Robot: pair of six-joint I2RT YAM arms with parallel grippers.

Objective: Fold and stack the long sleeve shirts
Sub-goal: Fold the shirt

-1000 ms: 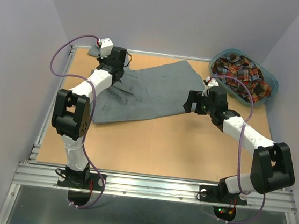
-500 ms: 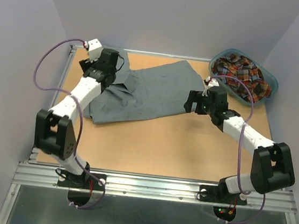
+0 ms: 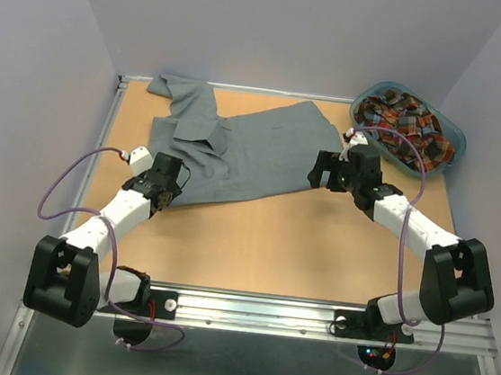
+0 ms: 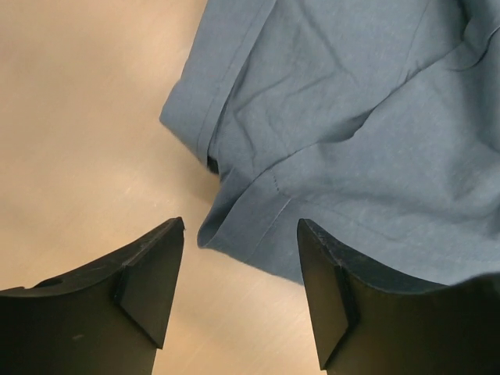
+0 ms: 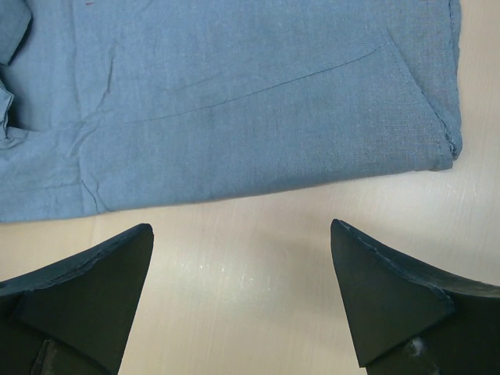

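1. Surface (image 3: 271, 244): a tan board filling the middle of the overhead frame; its lower half is bare wood.
2. Grey shirt (image 3: 254, 156): lies flat and partly rumpled across the upper middle of the overhead frame; one narrow part reaches the upper left corner of the surface; its lower left corner ends just beside the left arm's tool; its right edge ends beside the right arm's tool.
3. Teal basket (image 3: 460, 143): stands at the upper right of the overhead frame, on the far right corner of the surface, apart from the grey shirt.
4. Plaid shirt (image 3: 407, 124): bunched inside the basket, in red, navy and yellow; not folded.
5. Right tool (image 5: 241, 226): jaws spread wide, nothing between them; in the right wrist frame the grey shirt's straight edge crosses the upper half, its corner at the right; both fingers sit over bare wood below that edge.
6. Left tool (image 4: 241, 225): released, jaws apart, gripping nothing; in the left wrist frame a hemmed corner of the grey shirt fills the upper right and dips toward the gap between the fingers; contact with the cloth cannot be told.
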